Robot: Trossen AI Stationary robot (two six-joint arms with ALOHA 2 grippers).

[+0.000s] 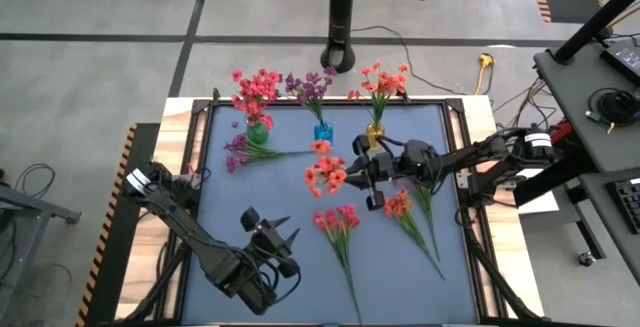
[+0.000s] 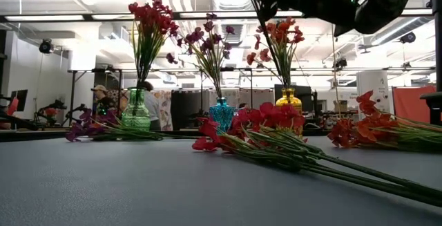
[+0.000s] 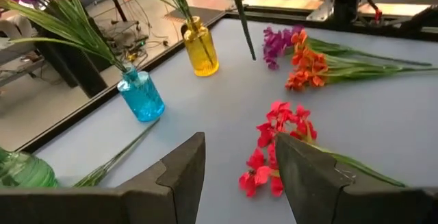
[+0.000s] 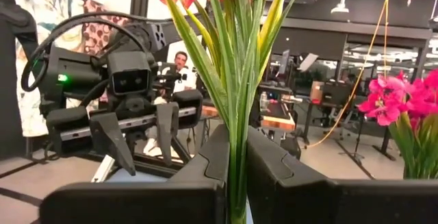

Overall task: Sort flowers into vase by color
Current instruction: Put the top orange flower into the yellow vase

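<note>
Three vases stand along the far edge: a green one [image 1: 257, 132] with pink-red flowers, a blue one [image 1: 322, 130] with purple, and a yellow one [image 1: 375, 133] with orange-red. A purple sprig [image 1: 250, 152], a pink-red sprig [image 1: 338, 222] and an orange-red sprig [image 1: 400, 207] lie flat on the blue mat. My right gripper [image 1: 364, 173] is shut on another orange-red sprig [image 1: 325, 172] over the mat's middle. My left gripper [image 1: 285, 235] hovers open at the near left, nothing between its fingers [image 3: 185, 172]. My right gripper pinches the sprig's bundle of green stems [image 4: 237, 157] between its two fingers, below the blossoms. The fingers come from the table's right side, roughly level, and lie across the stems. The sprig is lifted clear, and its stem end [image 3: 243, 25] hangs in the air above the mat.
Purple blossoms [image 3: 277, 42] lie beside the orange-red sprig [image 3: 304, 66] near the right arm. A raised frame [image 1: 205, 117] borders the mat. Bare mat [image 1: 250, 192] shows left of centre. A black post [image 1: 342, 27] stands behind the vases, and people sit in the room beyond.
</note>
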